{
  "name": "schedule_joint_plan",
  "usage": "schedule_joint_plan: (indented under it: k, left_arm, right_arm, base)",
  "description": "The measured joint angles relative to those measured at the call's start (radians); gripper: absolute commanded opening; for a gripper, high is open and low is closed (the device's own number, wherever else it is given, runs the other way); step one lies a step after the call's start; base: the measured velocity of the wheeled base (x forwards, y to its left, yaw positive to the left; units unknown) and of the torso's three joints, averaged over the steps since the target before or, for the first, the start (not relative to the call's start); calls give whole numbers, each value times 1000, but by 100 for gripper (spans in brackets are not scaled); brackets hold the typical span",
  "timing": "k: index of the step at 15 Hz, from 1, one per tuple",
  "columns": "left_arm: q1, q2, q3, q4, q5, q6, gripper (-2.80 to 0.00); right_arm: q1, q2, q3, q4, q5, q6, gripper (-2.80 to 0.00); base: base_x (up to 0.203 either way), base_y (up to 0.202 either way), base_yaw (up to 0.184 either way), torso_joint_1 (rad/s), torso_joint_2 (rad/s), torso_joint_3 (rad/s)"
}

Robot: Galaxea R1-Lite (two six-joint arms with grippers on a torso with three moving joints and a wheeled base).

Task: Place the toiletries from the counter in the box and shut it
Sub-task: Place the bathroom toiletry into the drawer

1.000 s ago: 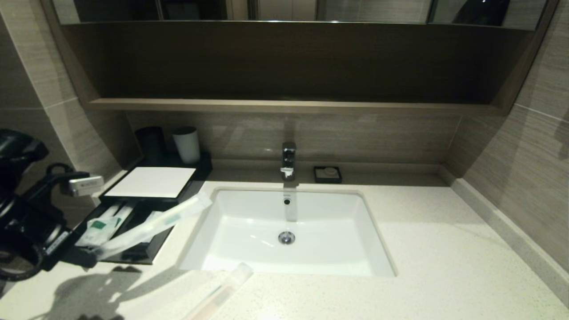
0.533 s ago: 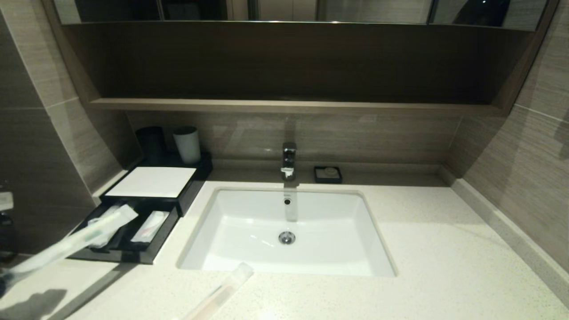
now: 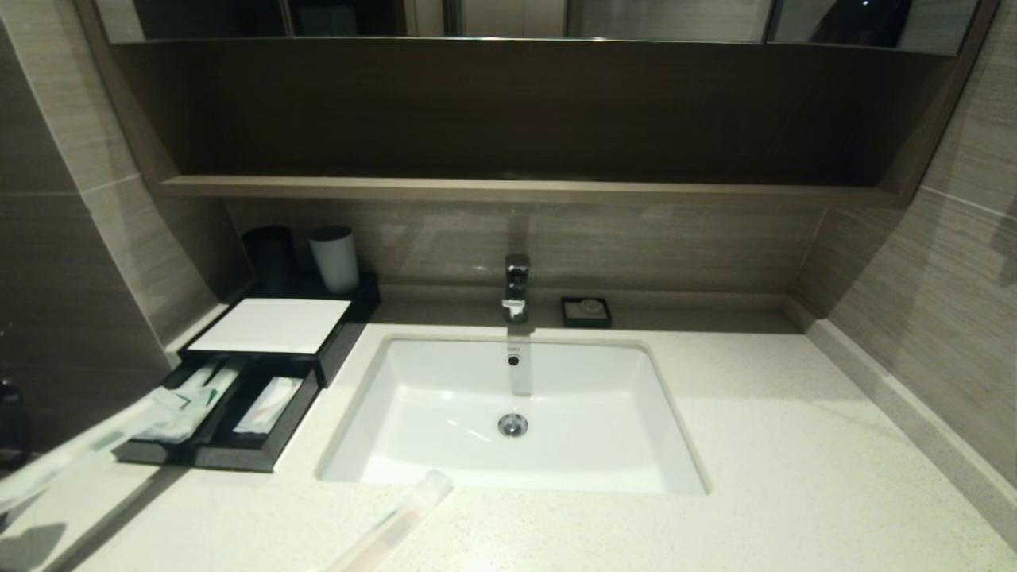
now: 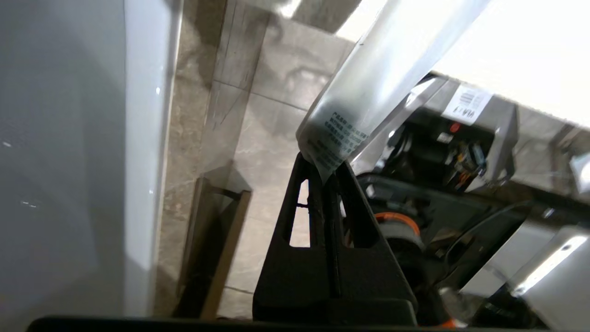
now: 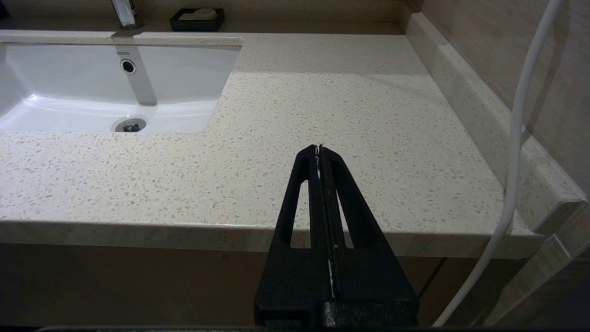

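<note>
The black box (image 3: pixel 238 457) stands at the counter's left with its drawer pulled out and a white top (image 3: pixel 270 324). Wrapped packets (image 3: pixel 270 401) lie in the drawer. My left gripper (image 4: pixel 325 167) is shut on the end of a long clear toothbrush packet (image 4: pixel 387 69). In the head view that packet (image 3: pixel 87 445) slants from the left edge towards the drawer, and the gripper itself is out of view. Another long packet (image 3: pixel 397 520) lies on the counter in front of the sink. My right gripper (image 5: pixel 319 148) is shut and empty, off the counter's front edge at the right.
The white sink (image 3: pixel 588 397) fills the middle, with the faucet (image 3: pixel 516 286) and a soap dish (image 3: pixel 585 311) behind it. Two cups (image 3: pixel 334 258) stand behind the box. A white cable (image 5: pixel 516 138) hangs by the right wall.
My left arm has drawn back to the left, out of the head view, carrying the long packet with it from over the drawer towards the left edge. The right arm has not moved.
</note>
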Motion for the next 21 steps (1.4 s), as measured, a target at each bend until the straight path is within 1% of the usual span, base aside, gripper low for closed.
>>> schedule_joint_plan:
  k: [1, 3, 5, 6, 8, 10, 12, 13, 16, 20, 21]
  left_arm:
    - [-10, 12, 3, -18, 0, -39, -280]
    - [-40, 31, 8, -34, -2, -154, -280]
    - [-100, 35, 46, -40, -5, -251, -280]
    - [-132, 35, 70, -43, -6, -275, -280]
    - [-185, 38, 101, -64, -11, -295, -280]
    - [-216, 50, 97, -81, -27, -306, -280]
    - [-228, 69, 63, -82, -33, -326, -280]
    - [-229, 78, 46, -83, -35, -351, -280]
    - [-243, 100, 15, -83, -62, -455, -280]
    - [-270, 122, 9, -81, -69, -512, -280]
    - [-276, 128, 9, -80, -70, -517, -280]
  right_arm:
    - [0, 0, 0, 0, 0, 0, -280]
    - [0, 0, 0, 0, 0, 0, -280]
    - [0, 0, 0, 0, 0, 0, -280]
    - [0, 0, 0, 0, 0, 0, -280]
    - [0, 0, 0, 0, 0, 0, -280]
    - [0, 0, 0, 0, -1, 0, -280]
    - [0, 0, 0, 0, 0, -1, -280]
    - [0, 0, 0, 0, 0, 0, -280]
    - [0, 0, 0, 0, 0, 0, -280]
    - [0, 0, 0, 0, 0, 0, -280]
    - [0, 0, 0, 0, 0, 0, -280]
  base:
    - [0, 0, 0, 0, 0, 0]
    - [0, 0, 0, 0, 0, 0]
    - [0, 0, 0, 0, 0, 0]
    - [0, 0, 0, 0, 0, 0]
    - [0, 0, 0, 0, 0, 0]
    - [0, 0, 0, 0, 0, 0]
    - [0, 0, 0, 0, 0, 0]
    - [0, 0, 0, 0, 0, 0]
    - [0, 0, 0, 0, 0, 0]
    - [0, 0, 0, 0, 0, 0]
    - [0, 0, 0, 0, 0, 0]
